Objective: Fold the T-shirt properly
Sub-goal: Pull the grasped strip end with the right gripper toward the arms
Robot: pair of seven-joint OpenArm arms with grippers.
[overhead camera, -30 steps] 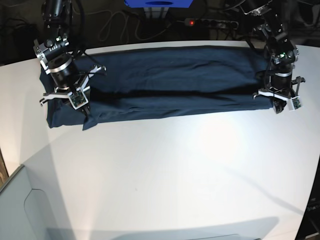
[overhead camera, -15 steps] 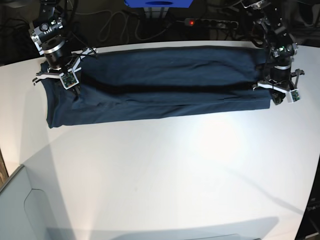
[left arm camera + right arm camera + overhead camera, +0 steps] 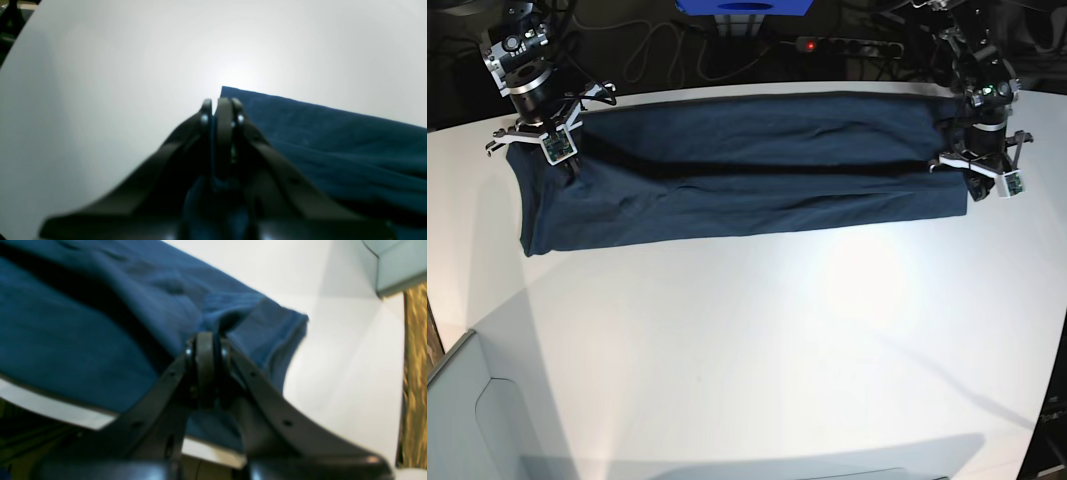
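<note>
A plain dark teal-blue cotton T-shirt (image 3: pixel 747 170) is stretched as a long band across the far part of the white tabletop (image 3: pixel 777 350), with a dark crease along its length. One end of the cloth is pinched in the clenched left hand (image 3: pixel 977 187) at the base view's right. The opposite end is gripped by the clenched right hand (image 3: pixel 562 160), where fabric is bunched between the closed black fingers (image 3: pixel 205 353) near the tabletop's far edge.
</note>
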